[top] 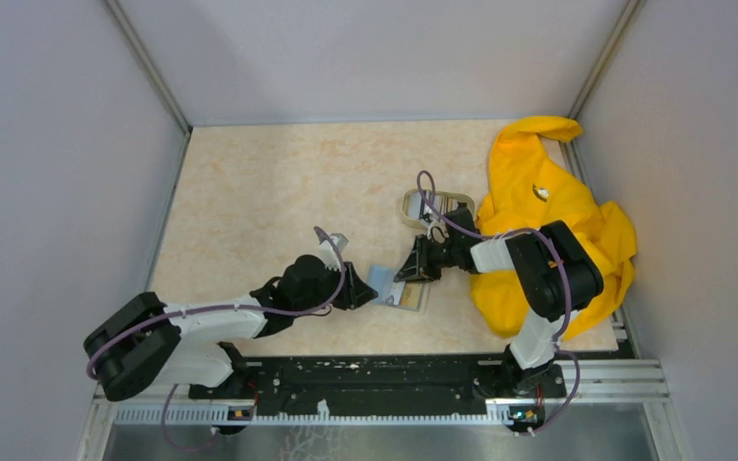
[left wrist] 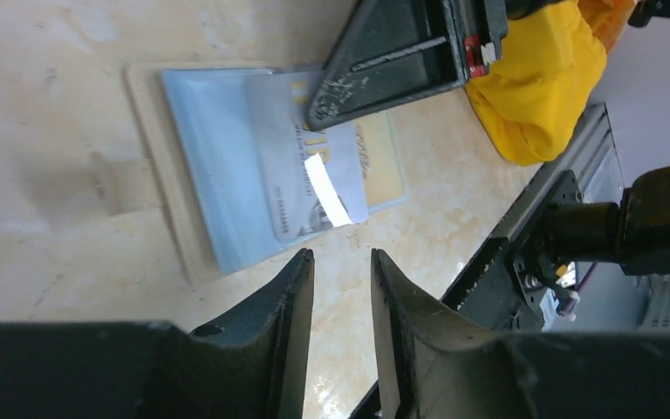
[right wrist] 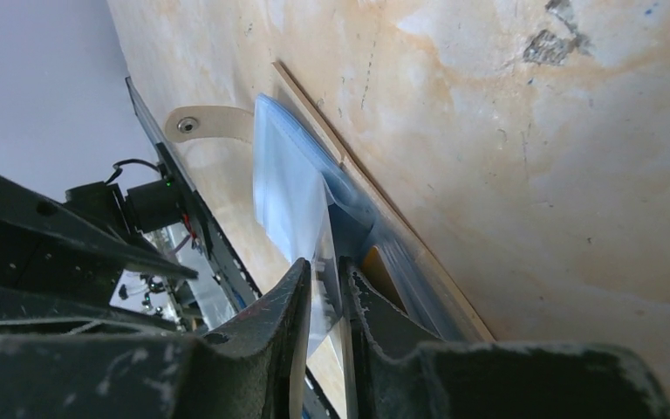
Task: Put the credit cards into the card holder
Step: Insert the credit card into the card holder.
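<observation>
Robotics lab test cell. Evidence: plain grey partition walls [top: 48, 144] enclosing a marble-patterned tabletop [top: 269, 182]; aluminium mounting rail [top: 620, 381] along near edge; left arm [top: 202, 322] and right arm [top: 538, 269] bolted there.

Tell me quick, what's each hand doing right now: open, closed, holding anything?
Left hand: open, empty.
Right hand: narrowly parted around the edge of a clear blue plastic card sleeve; whether it grips it cannot be told.

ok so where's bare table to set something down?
Bare: the back-left of the table, from its left edge across to the oval dish; also a thin strip between the card holder and the near rail. Crowded: centre-right, where left gripper and right gripper meet over the holder, dish just behind, yellow cloth to the right.
</observation>
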Controlling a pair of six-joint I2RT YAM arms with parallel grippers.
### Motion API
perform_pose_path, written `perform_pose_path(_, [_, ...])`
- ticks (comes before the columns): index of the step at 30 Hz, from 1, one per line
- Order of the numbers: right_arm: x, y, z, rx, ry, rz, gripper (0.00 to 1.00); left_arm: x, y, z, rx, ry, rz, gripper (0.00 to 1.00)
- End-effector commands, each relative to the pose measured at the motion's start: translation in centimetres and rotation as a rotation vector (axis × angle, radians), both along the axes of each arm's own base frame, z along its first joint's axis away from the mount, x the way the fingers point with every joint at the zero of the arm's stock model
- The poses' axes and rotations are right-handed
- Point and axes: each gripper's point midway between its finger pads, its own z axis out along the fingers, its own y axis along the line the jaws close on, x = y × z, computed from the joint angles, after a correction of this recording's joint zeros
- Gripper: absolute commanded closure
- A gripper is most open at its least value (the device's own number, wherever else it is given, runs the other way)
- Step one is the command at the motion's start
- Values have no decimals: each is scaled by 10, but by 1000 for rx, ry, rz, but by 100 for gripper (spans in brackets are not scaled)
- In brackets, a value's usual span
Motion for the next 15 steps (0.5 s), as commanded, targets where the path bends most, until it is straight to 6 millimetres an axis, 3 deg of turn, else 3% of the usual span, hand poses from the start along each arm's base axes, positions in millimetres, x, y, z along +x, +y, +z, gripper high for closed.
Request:
perform_pose_path(1, [6, 5, 3, 1, -36, 27, 81, -14, -37, 21, -82, 2, -118, 66])
perform_pose_path(5, [6, 5, 2, -3, -31, 29, 81, -13, -60, 19, -9, -1, -95, 71])
perform_pose_path(15, [6, 4, 0, -12, -31, 30, 80, 2, -91, -10, 271, -47, 34, 76])
